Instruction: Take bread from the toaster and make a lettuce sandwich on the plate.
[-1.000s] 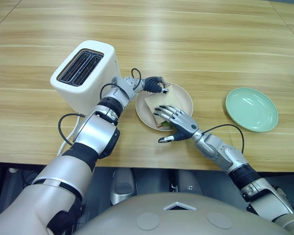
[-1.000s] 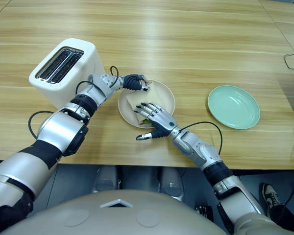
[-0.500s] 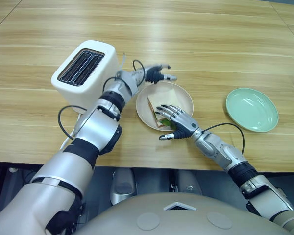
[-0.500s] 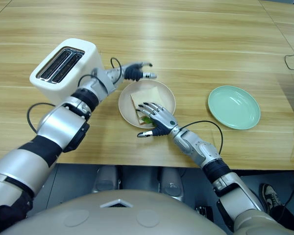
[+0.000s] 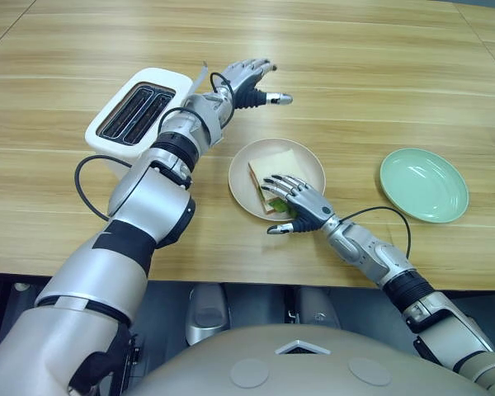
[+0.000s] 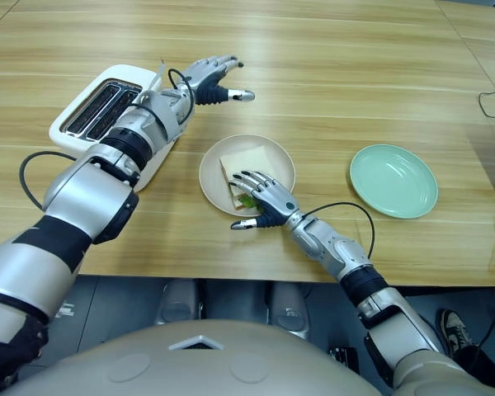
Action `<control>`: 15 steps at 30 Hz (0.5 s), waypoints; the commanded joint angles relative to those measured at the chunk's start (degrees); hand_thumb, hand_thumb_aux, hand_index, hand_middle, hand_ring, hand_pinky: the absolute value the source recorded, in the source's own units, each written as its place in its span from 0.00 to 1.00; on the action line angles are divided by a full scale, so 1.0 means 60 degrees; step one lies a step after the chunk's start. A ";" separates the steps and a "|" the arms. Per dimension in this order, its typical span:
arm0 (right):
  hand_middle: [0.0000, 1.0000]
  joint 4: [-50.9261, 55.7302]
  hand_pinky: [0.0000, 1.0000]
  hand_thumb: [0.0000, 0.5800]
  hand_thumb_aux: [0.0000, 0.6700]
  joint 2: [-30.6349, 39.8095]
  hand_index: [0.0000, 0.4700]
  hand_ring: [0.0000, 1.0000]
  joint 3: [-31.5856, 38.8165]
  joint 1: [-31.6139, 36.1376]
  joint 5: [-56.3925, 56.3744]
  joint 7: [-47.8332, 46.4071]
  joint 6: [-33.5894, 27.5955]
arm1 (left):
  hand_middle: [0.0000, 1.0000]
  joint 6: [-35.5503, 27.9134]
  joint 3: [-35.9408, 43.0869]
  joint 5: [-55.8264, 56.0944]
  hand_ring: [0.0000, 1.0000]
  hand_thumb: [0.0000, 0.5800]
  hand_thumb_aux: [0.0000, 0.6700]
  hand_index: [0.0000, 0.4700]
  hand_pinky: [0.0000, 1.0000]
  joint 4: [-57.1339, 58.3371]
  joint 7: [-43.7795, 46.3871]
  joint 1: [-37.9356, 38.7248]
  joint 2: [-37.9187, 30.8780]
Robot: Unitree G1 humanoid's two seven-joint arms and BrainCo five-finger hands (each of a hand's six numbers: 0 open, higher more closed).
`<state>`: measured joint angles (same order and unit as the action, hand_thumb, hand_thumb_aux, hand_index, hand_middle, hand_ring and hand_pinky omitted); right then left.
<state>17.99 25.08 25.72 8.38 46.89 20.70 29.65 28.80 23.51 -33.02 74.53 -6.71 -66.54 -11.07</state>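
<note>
One sandwich (image 5: 272, 172) on plate (image 5: 312, 169) beneath right hand (image 5: 301, 206)

We see the beige plate (image 5: 239, 177) with a bread slice (image 5: 274, 167) on it and lettuce (image 5: 279, 205) at the slice's near edge. Our right hand (image 5: 297, 203) lies on the slice, fingers spread. Beyond the plate our left hand (image 5: 249, 78) hovers, fingers stretched. The toaster (image 5: 140, 115) stands left of the plate.

Light: bright, even, from overhead.
Glare: pale sheen across the worktop (image 5: 338, 58) towards 12 o'clock.
Shadows: soft, short, hugging the toaster (image 5: 128, 111).
</note>
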 commanded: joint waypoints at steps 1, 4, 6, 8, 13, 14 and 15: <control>0.00 -0.1961 0.00 0.00 0.00 -0.0040 0.00 0.00 -0.1143 -0.0467 -0.2315 -0.0105 0.1053 | 0.24 0.1641 -0.1249 0.1839 0.24 0.92 0.71 0.69 0.24 -0.0723 0.1555 0.0809 -0.0067; 0.00 -0.3288 0.00 0.00 0.00 0.0221 0.00 0.00 -0.1491 -0.1016 -0.4682 -0.1112 0.1741 | 0.53 0.2860 -0.1836 0.3308 0.53 1.00 1.00 0.98 0.53 -0.2217 0.3010 0.2021 -0.0248; 0.00 -0.3851 0.00 0.00 0.00 0.0470 0.00 0.00 -0.1581 -0.1311 -0.6060 -0.1872 0.2010 | 0.93 0.3166 -0.2017 0.4508 0.93 1.00 1.00 0.98 0.93 -0.3734 0.4276 0.3100 -0.0377; 0.00 -0.4245 0.00 0.60 0.37 0.0771 0.36 0.00 -0.1541 -0.1563 -0.7293 -0.2706 0.2184 | 1.00 0.2904 -0.1734 0.5841 1.00 1.00 1.00 0.98 1.00 -0.5726 0.5886 0.4468 -0.0708; 0.83 -0.4612 0.83 1.00 1.00 0.1747 0.98 0.83 -0.0858 -0.2333 -0.8612 -0.5069 0.2190 | 1.00 0.2790 0.0348 0.7433 1.00 1.00 1.00 0.98 1.00 -1.0056 0.9498 0.8284 -0.3130; 0.94 -0.4566 0.94 1.00 1.00 0.1889 0.98 0.94 -0.0737 -0.2462 -0.8607 -0.5468 0.2156 | 1.00 0.2849 0.0612 0.7322 1.00 1.00 1.00 0.98 1.00 -1.0377 0.9926 0.8741 -0.3572; 1.00 -0.4441 1.00 1.00 1.00 0.2038 0.98 1.00 -0.0587 -0.2584 -0.8493 -0.5919 0.2063 | 1.00 0.2879 0.0814 0.7155 1.00 1.00 1.00 0.98 1.00 -1.0530 1.0268 0.9127 -0.3923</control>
<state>-9.33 36.13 20.07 -6.03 -4.14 -8.96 43.01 45.92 25.73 10.53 15.36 49.09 -13.52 -31.98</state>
